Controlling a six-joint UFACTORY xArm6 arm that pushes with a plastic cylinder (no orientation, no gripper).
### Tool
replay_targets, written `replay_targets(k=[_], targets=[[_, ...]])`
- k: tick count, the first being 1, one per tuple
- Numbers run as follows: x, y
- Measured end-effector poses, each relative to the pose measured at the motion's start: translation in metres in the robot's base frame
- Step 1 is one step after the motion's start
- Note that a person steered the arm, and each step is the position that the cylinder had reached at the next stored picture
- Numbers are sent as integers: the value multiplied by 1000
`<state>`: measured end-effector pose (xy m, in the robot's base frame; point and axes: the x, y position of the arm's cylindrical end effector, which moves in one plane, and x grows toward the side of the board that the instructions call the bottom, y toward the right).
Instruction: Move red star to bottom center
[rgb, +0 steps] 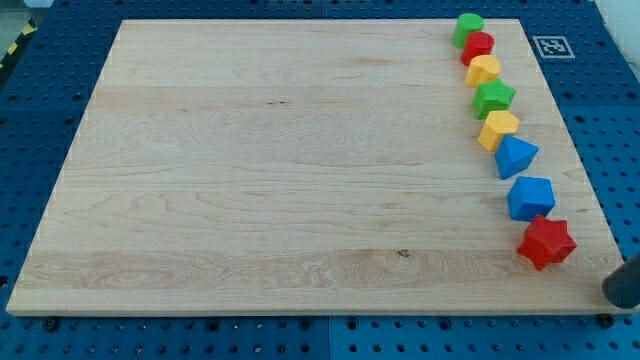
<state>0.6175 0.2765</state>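
The red star (546, 242) lies near the wooden board's (280, 170) right edge, toward the view's bottom right. It is the lowest in a column of blocks along that edge. My tip (613, 291) shows as a dark rounded end at the view's right border. It is just off the board's bottom right corner, right of and slightly below the red star, with a small gap between them.
Above the red star the column runs upward: blue block (530, 197), blue triangle (515, 156), yellow block (498, 129), green star (494, 97), yellow block (484, 70), red round block (478, 46), green cylinder (468, 27). A black-and-white marker (551, 46) sits on the top right corner. Blue pegboard (40, 120) surrounds the board.
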Motion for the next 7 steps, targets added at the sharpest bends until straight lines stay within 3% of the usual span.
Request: replay_targets(k=[2,4,7], targets=[[-12,17],[-55,-17],[-42,-33]])
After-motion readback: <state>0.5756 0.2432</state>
